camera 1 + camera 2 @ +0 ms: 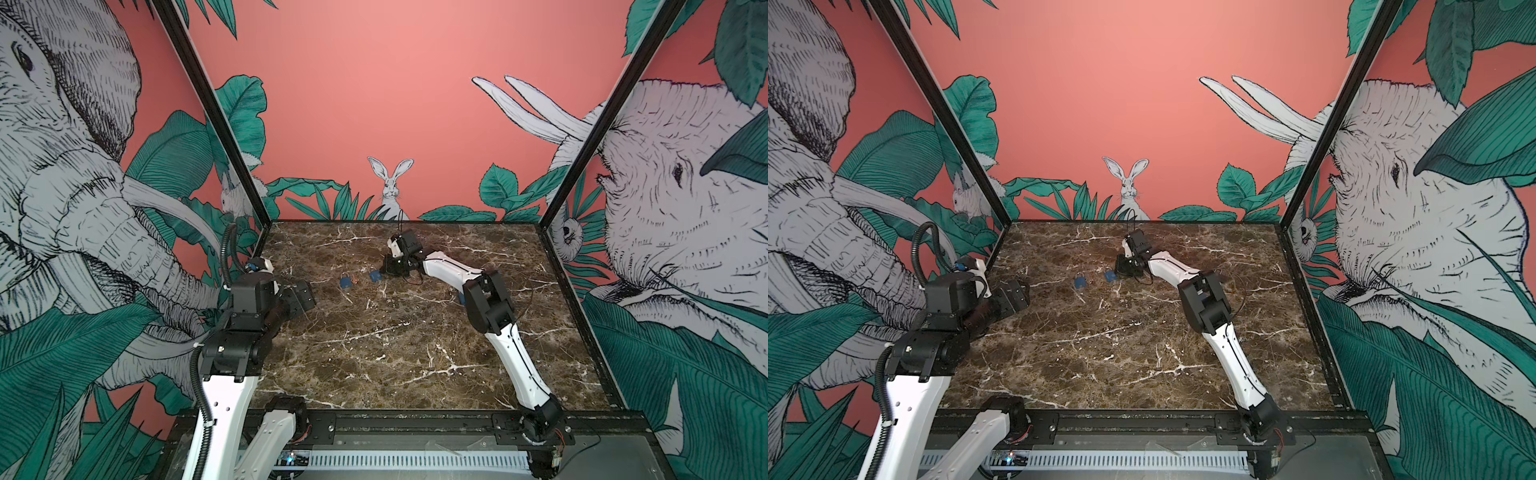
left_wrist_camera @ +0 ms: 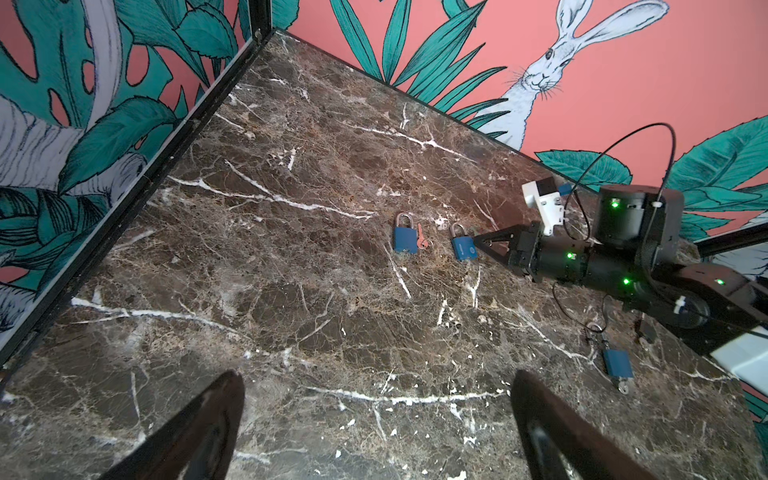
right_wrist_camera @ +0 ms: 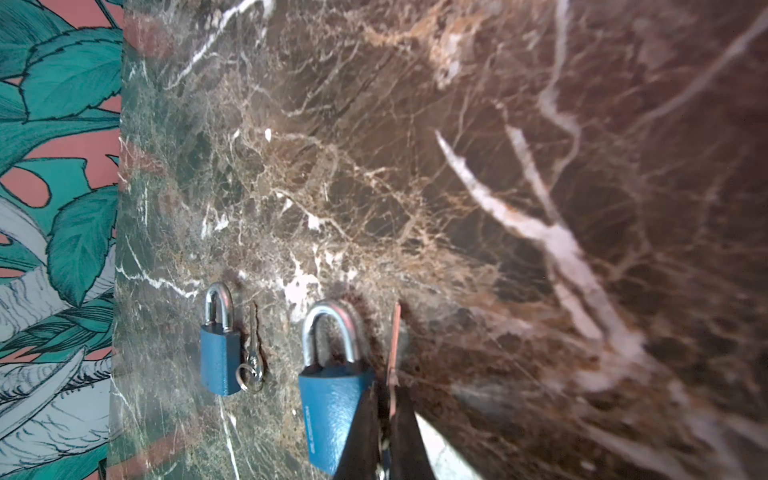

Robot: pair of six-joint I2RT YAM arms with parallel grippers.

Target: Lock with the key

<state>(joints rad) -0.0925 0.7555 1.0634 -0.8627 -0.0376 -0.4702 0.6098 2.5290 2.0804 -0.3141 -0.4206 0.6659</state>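
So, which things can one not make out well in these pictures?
- Keyhole of the blue steel-shackled padlock near the right gripper: right wrist view, black fingers and the picture edge cover it.
- The thin reddish key in those fingers: seen edge-on, its head hidden.
- The lone blue padlock by the right arm's elbow: small in the left wrist view, shackle state unclear; both top views mostly hide it behind that elbow.

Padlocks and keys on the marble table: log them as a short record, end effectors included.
near padlock: blue, flat on the table, beside the right end effector
far padlock: blue, flat, loose key on a ring alongside
third padlock: blue, under the right arm
right end effector: shut on held key, blade alongside near padlock's shackle
left end effector: open, empty, apart from the padlocks
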